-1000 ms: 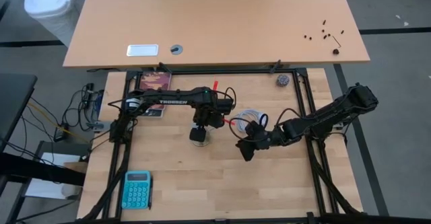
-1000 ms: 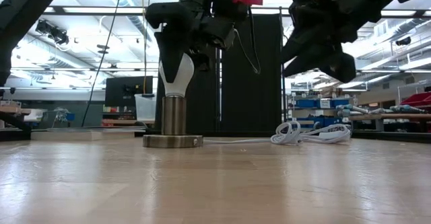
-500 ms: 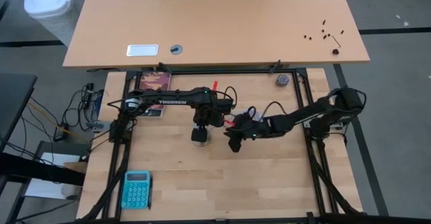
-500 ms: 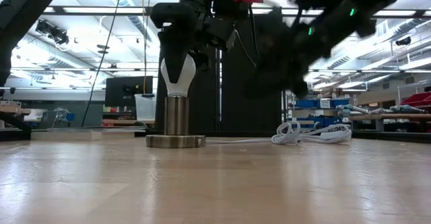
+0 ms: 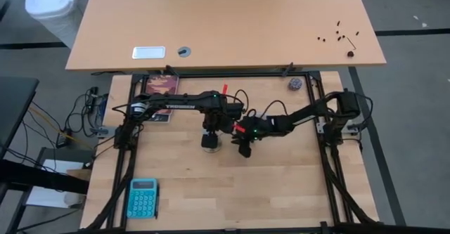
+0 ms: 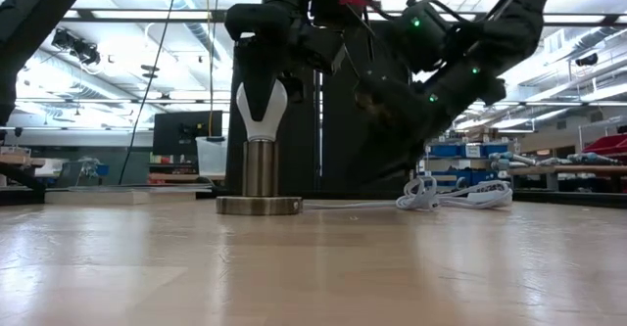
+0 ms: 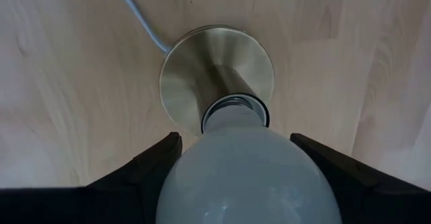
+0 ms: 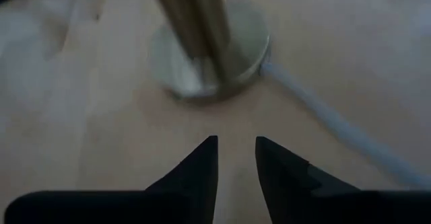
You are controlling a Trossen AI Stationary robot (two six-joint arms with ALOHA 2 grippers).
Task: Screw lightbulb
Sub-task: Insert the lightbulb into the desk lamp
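Pale wood-plank table [image 6: 313,267], bare in front. Mid-table: left gripper [image 6: 261,96] pinching the white lightbulb [image 6: 261,111], upright in brass socket [image 6: 259,181] on its round base. Right gripper [image 8: 236,158] just beside the base, fingers slightly apart, holding nothing. White cord [image 6: 451,194] coiled behind. Beyond: lab shelves, ceiling lights. Left arm reads "TROSSEN". Teal calculator [image 5: 143,197] at table's corner.
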